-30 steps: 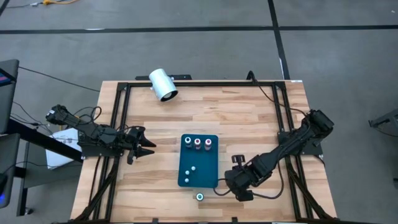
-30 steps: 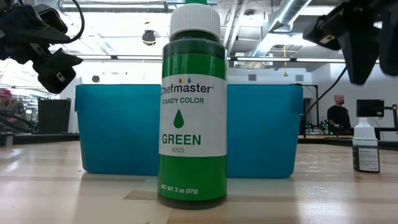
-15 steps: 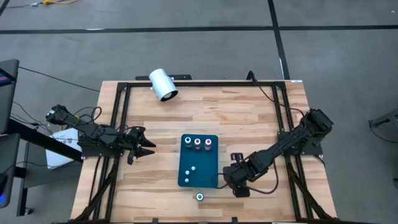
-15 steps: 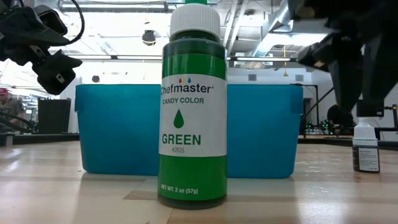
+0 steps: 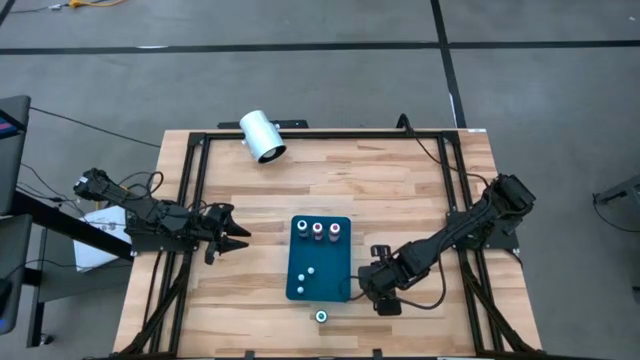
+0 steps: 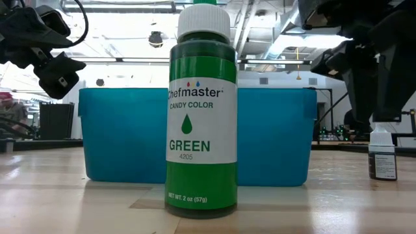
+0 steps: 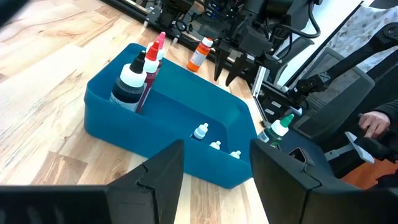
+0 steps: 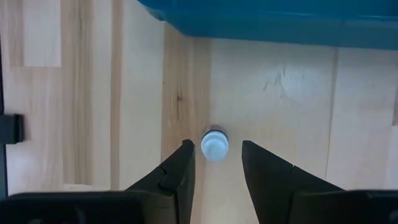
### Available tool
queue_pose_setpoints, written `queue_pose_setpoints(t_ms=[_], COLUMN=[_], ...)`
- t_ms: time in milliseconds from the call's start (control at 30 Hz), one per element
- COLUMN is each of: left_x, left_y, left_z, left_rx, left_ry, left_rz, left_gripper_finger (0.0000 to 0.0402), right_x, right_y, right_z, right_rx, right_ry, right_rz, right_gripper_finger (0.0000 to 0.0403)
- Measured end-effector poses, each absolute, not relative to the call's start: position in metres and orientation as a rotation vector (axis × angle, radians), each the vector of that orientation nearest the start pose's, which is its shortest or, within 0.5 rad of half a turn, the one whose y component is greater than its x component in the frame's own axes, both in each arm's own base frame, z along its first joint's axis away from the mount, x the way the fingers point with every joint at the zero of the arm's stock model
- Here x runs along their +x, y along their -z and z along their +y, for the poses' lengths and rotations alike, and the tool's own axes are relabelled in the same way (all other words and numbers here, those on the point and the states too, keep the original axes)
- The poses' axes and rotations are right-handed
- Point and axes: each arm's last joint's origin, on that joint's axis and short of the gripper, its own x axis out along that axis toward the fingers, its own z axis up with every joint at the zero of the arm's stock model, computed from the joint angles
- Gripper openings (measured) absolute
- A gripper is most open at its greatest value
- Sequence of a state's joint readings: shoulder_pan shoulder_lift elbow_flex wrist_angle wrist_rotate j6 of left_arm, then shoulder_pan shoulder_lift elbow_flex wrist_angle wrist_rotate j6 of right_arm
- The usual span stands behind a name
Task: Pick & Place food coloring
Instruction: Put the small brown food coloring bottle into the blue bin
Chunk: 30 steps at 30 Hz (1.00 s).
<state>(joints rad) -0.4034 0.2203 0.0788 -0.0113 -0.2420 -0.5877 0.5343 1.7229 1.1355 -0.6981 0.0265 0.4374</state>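
Right wrist view: right hand [image 8: 215, 149], part-open, straddles a white-capped food coloring bottle [image 8: 214, 145] on the worktop [image 8: 298, 112] beside the blue bin [image 8: 261, 18], not gripped; green bottle [image 6: 201, 110] also waits outside, several already binned, left hand [image 5: 238, 237] idles open

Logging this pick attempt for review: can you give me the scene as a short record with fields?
Right tool: open, poised over a white-capped bottle standing on the wood beside the blue bin
Left tool: open, waiting at the table's left side
In bin: several bottles
Outside bin: green bottle, upright near the table's front edge
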Motion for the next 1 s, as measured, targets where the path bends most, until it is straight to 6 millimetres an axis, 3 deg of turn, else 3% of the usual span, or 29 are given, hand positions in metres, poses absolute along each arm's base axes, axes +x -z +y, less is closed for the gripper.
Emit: queue_pose_setpoints(t_ms=[367, 633, 1000], left_x=[0.102, 0.102, 0.102], left_y=[-0.171, -0.171, -0.169], left_z=[-0.036, -0.036, -0.036], left_rx=[-0.530, -0.529, -0.523], left_ry=[0.114, 0.114, 0.107], left_rz=[0.187, 0.187, 0.208], left_gripper_finger=[0.0174, 0.0174, 0.0174], right_x=[0.280, 0.274, 0.276], right_y=[-0.186, -0.170, -0.168], right_z=[0.164, 0.159, 0.159], right_rx=[0.006, 0.079, 0.086], right_ry=[-0.132, -0.097, -0.093], right_rz=[1.294, 1.326, 1.297], right_gripper_finger=[0.0120, 0.0120, 0.0120])
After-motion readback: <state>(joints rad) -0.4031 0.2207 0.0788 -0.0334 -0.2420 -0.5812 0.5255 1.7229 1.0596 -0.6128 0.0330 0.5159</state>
